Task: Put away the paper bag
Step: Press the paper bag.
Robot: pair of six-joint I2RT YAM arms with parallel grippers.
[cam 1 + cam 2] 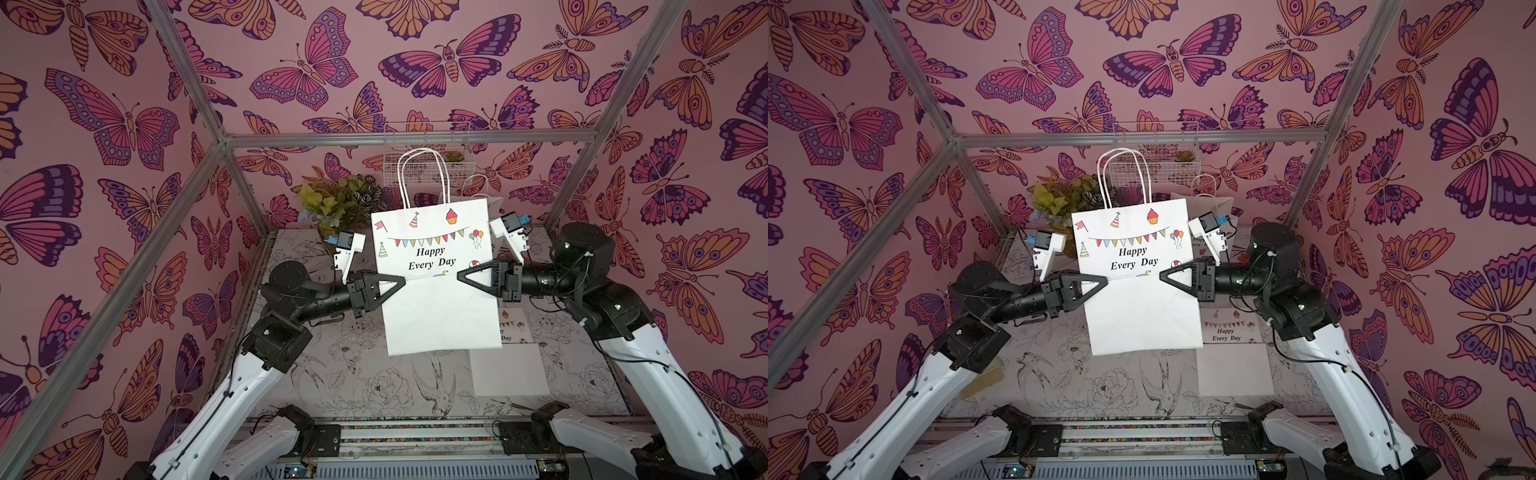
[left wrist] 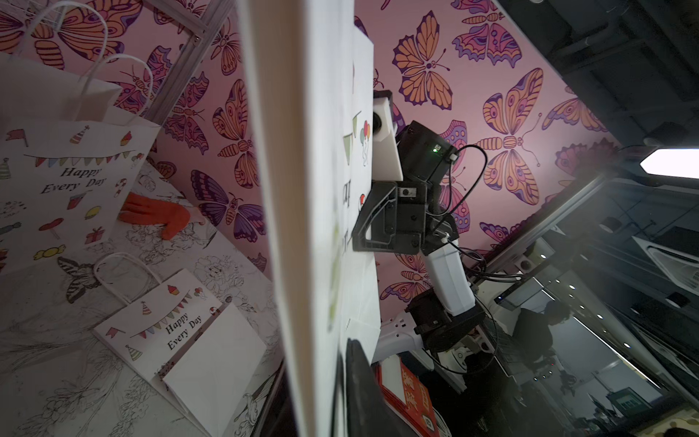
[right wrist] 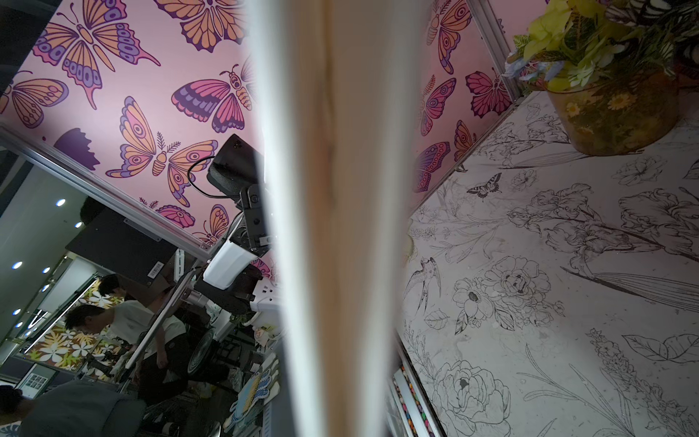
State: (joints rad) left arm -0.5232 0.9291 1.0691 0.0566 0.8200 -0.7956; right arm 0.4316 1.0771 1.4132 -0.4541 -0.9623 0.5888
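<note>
A white paper bag [image 1: 436, 316] [image 1: 1142, 320] printed "Happy Every Day" hangs upright above the table, its twin handles [image 1: 419, 174] pointing up. Its lower part is a plain white flap folded up to the middle. My left gripper [image 1: 401, 282] [image 1: 1104, 282] is shut on the bag's left edge at the fold line. My right gripper [image 1: 460, 275] [image 1: 1163, 274] is shut on the right edge at the same height. In the left wrist view the bag's edge [image 2: 302, 189] runs past one dark finger [image 2: 355, 378]. In the right wrist view the blurred bag edge [image 3: 333, 189] hides my fingers.
A second folded bag [image 1: 509, 357] [image 2: 189, 340] lies flat on the table's right side. A third bag [image 1: 482, 199] [image 2: 64, 181] stands at the back right. A wire basket [image 1: 428, 153] hangs on the back wall, a potted plant [image 1: 332, 203] stands back left, and an orange glove [image 2: 159, 215] lies by the standing bag.
</note>
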